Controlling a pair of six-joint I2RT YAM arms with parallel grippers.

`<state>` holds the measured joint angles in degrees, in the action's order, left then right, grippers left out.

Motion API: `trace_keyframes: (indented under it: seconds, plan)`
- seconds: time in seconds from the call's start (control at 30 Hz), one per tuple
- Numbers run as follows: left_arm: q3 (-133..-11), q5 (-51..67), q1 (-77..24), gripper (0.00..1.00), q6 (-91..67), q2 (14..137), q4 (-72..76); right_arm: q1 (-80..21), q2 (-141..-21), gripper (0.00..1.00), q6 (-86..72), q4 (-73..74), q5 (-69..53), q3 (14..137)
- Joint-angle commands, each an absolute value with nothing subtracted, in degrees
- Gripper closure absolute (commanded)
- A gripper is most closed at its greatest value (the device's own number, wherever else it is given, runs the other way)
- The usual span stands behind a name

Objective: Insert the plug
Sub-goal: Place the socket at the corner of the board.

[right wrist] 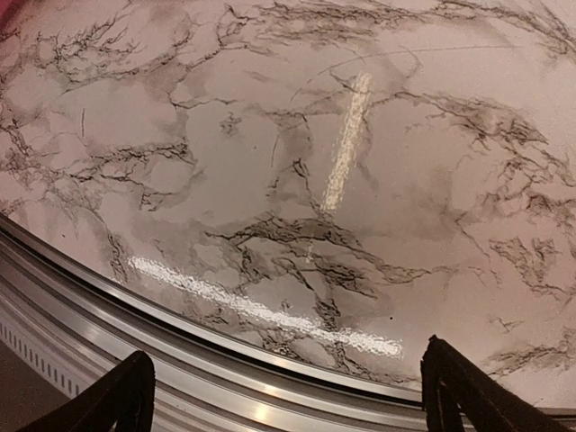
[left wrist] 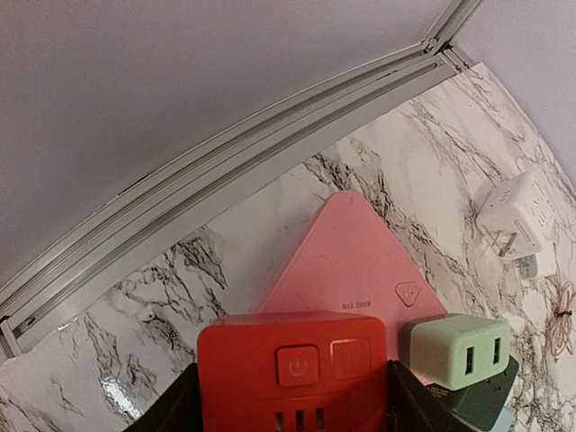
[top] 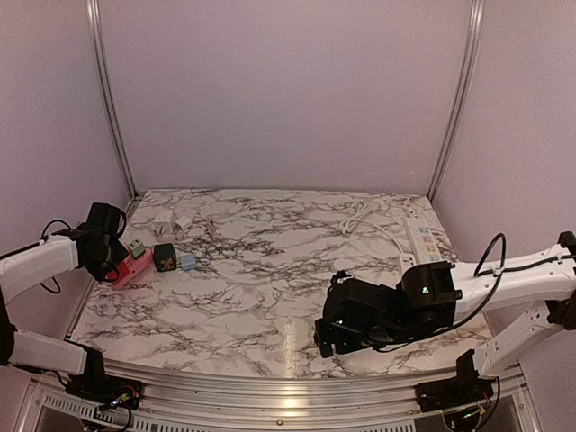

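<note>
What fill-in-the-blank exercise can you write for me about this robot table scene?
1. The socket block held by the left gripper is ____ in colour.
2. The right gripper stands ____, holding nothing.
3. The white power strip lies on the ____ side of the table.
Missing words: red; open; right.

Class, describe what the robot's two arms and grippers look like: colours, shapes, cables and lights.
The left arm and right arm have white tubular links, bulky black wrist housings and thin black cables looping alongside. Small green lights glow on the right wrist. The left gripper and right gripper have dark, flat fingers.
</note>
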<state>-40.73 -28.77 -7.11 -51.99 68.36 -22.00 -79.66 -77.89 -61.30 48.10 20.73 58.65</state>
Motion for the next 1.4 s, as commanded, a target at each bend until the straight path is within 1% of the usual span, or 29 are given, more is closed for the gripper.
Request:
trace_keyframes:
  seconds: [0.0,0.33,0.53,0.6,0.77,1.2,1.37]
  plan:
    - [-41.35,-29.69,-6.94,1.0,-55.97,68.98,-19.93,-80.15,-78.57,0.03,-60.91,46.72,20.39,59.76]
    - [-41.01,-22.82,-7.12,1.0,-58.69,74.81,-17.3,-80.16,-79.99,0.03,-60.46,46.01,20.04,60.19]
    - [-38.48,-22.23,-7.72,1.0,-60.21,73.33,-15.03,-80.11,-81.39,0.03,-59.48,46.05,20.37,61.4]
    - [-38.21,-21.56,-7.95,0.95,-60.33,73.26,-14.59,-80.15,-81.96,0.03,-59.14,46.05,20.46,62.03]
    - [-38.36,-19.26,-9.04,0.89,-60.65,74.78,-13.4,-80.16,-83.33,0.03,-58.46,45.88,20.48,62.92]
    - [-39.59,-18.88,-11.78,0.63,-61.81,75.78,-12.39,-80.16,-81.36,0.02,-59.45,45.35,20.46,60.23]
    - [-39.65,-20.61,-11.78,0.61,-61.23,74.47,-12.91,-80.07,-79.87,0.02,-59.95,45.35,20.8,58.93]
